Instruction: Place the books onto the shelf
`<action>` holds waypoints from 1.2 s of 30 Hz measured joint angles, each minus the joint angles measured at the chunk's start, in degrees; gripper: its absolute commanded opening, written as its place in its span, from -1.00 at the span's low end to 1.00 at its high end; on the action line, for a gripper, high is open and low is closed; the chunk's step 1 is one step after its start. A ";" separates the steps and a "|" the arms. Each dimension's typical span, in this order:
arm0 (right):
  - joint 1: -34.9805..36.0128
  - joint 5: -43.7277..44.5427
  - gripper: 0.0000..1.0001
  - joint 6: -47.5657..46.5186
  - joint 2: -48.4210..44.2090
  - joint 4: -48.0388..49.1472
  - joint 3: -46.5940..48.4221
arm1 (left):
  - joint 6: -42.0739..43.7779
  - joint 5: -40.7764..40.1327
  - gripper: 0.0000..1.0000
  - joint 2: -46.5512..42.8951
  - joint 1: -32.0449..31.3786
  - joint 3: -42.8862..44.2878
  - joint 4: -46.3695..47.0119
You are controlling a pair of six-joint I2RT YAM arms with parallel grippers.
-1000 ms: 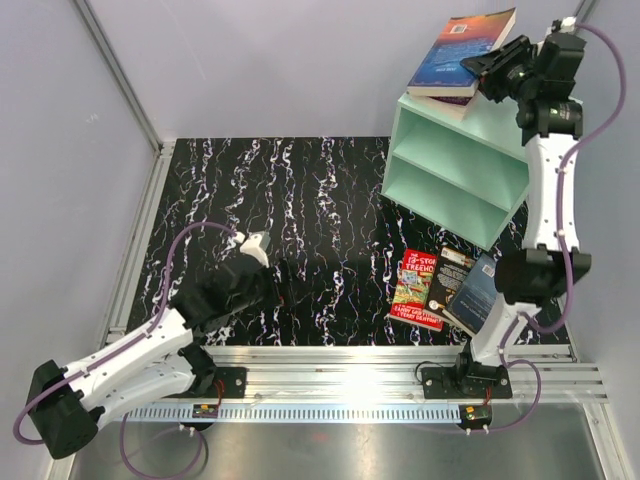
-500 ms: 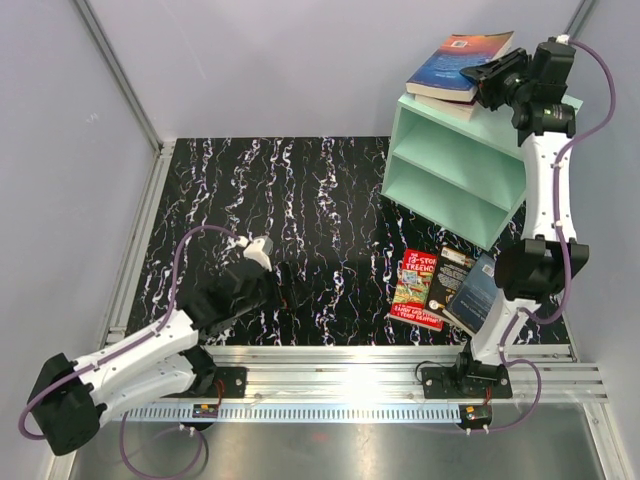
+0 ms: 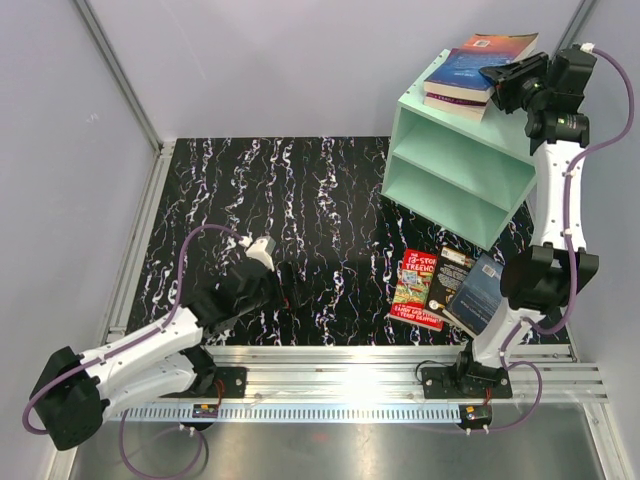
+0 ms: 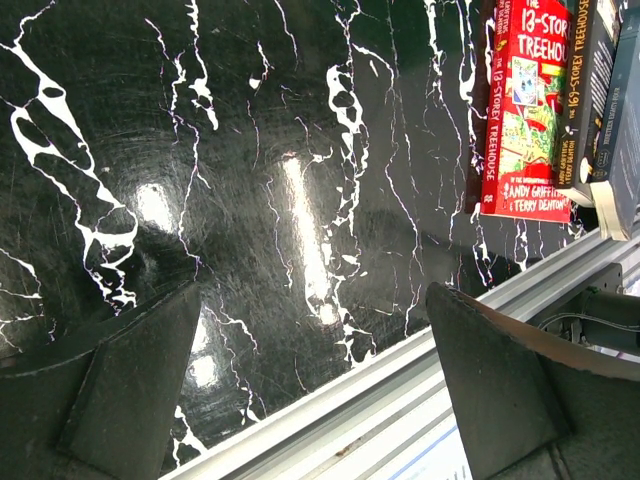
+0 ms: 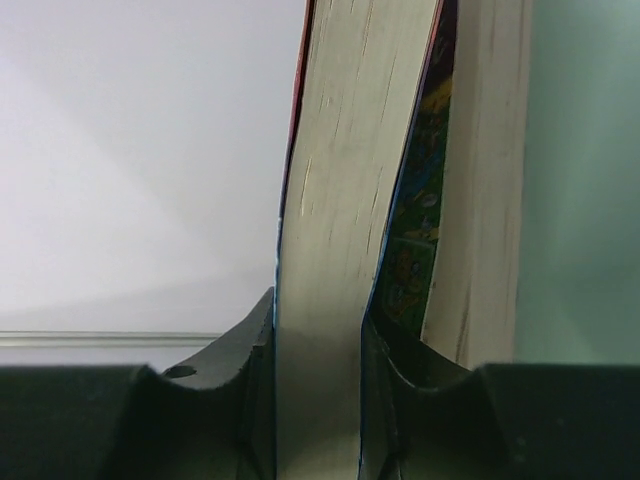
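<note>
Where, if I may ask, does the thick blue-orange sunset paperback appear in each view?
Top external: thick blue-orange sunset paperback, upper right, above the mint-green wooden shelf.
Left wrist: not in it.
Right wrist: its page edge, centre, clamped in the right pincer.
Shared landmark: the shelf, right edge of the wrist picture.

White arms (image 3: 130,352), black joints (image 3: 62,412), purple cables (image 3: 567,205)
</note>
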 measured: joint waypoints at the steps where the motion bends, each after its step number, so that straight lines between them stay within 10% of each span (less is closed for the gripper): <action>1: -0.57 -0.79 -1.00 0.81 0.31 0.31 -0.04 | 0.00 0.00 0.95 0.00 0.00 0.00 0.02; 15: -4.98 -11.19 -0.97 4.07 0.98 1.64 -2.08 | -0.02 0.13 0.93 1.51 0.00 -0.37 0.92; 23: -4.87 -18.78 0.38 3.50 4.15 1.16 0.00 | -0.07 0.17 0.93 1.90 0.00 -0.37 1.31; 36: -4.98 -14.25 0.58 -4.35 4.22 -9.07 7.21 | -0.44 0.39 0.91 1.97 0.00 -0.37 1.31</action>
